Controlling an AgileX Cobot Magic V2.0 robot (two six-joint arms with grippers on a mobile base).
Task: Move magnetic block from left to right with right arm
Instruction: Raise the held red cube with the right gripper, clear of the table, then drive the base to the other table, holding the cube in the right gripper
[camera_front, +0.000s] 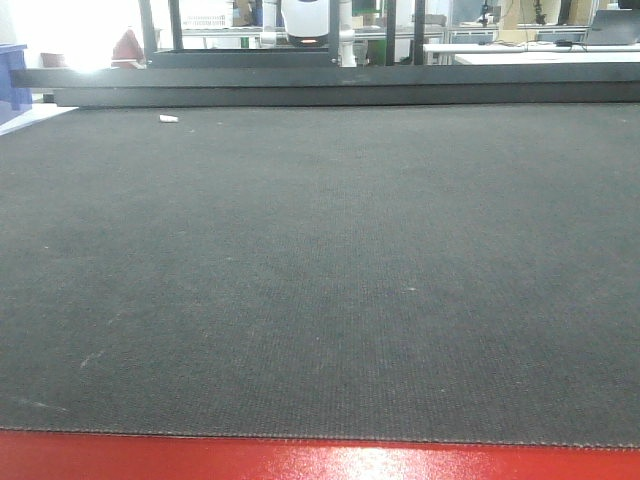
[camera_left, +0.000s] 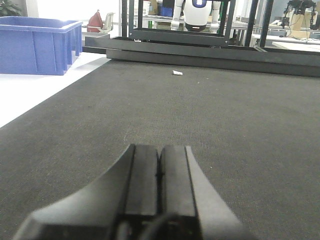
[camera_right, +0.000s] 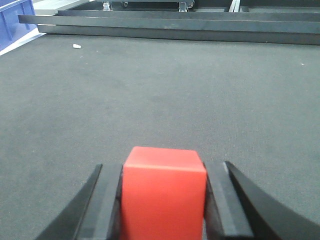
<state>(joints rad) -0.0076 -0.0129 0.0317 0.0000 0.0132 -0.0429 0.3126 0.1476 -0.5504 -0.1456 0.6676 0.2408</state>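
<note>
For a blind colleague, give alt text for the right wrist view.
A small matte red cube is clamped in the black right gripper at bottom centre. Dark grey woven matting stretches ahead, a white scrap upper left.

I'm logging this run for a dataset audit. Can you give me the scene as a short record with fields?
surface: dark grey woven mat
object: small red matte cube
right gripper: shut on the cube, fingers on both sides
left gripper: shut, empty, fingers pressed together, above the mat
stray: small white scrap on the mat, far left
off mat: blue plastic bin, left side
cube touching mat: no
</note>
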